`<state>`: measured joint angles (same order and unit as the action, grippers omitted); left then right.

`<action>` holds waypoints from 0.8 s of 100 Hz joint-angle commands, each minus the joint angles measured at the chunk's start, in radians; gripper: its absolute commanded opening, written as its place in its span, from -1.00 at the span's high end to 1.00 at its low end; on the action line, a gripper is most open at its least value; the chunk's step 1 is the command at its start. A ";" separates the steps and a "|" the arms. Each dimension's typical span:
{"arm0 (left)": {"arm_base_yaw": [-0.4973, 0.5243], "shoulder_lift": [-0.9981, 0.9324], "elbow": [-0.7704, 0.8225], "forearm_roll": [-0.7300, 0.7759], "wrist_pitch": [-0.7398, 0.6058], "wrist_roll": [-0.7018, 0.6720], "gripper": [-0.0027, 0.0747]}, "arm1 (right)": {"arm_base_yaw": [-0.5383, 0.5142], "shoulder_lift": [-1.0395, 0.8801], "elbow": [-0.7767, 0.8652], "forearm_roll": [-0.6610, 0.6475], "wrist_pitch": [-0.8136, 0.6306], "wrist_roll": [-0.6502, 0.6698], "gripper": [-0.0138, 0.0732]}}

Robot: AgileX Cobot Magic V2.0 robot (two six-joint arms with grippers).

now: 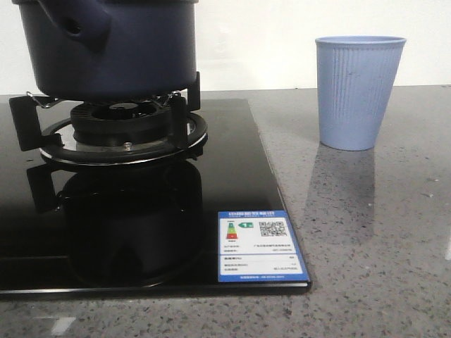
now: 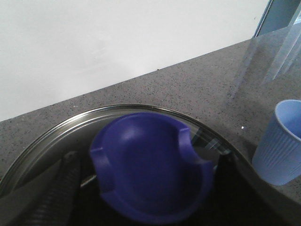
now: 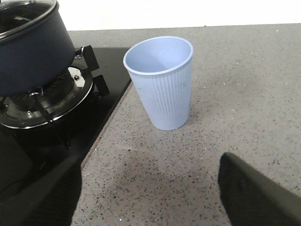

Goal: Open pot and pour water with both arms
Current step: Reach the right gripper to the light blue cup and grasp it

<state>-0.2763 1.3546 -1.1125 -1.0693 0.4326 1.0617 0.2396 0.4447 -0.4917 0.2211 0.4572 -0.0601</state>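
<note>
The dark navy pot (image 1: 113, 49) sits on the gas burner (image 1: 123, 130) at the far left, its tubular side handle (image 1: 81, 24) facing me. It also shows in the right wrist view (image 3: 28, 52). Its glass lid (image 2: 47, 136) is on, with a blue knob (image 2: 150, 169). My left gripper (image 2: 147, 157) is open, with one dark finger (image 2: 63, 188) on each side of the knob and small gaps showing. My right gripper (image 3: 148, 162) is open and empty above the counter, near the light blue ribbed cup (image 3: 162, 89). Neither gripper shows in the front view.
The cup (image 1: 359, 91) stands upright on the grey speckled counter (image 1: 380, 246), right of the black glass hob (image 1: 232, 176). A blue-and-white label (image 1: 261, 246) sits at the hob's front right corner. A white wall runs behind.
</note>
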 commanded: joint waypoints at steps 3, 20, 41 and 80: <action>-0.006 -0.018 -0.037 -0.038 -0.029 0.003 -0.45 | 0.001 0.014 -0.035 0.008 -0.078 -0.010 -0.51; -0.006 -0.016 -0.039 -0.038 -0.029 0.005 -0.26 | 0.001 0.014 -0.035 0.010 -0.078 -0.010 -0.51; -0.006 -0.016 -0.039 -0.038 -0.029 0.005 -0.10 | 0.001 0.014 -0.035 0.010 -0.078 -0.010 -0.51; -0.006 -0.016 -0.058 -0.042 -0.033 0.006 -0.10 | 0.001 0.014 -0.035 0.010 -0.080 -0.010 -0.51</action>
<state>-0.2763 1.3660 -1.1164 -1.0693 0.4385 1.0641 0.2396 0.4447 -0.4917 0.2248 0.4572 -0.0601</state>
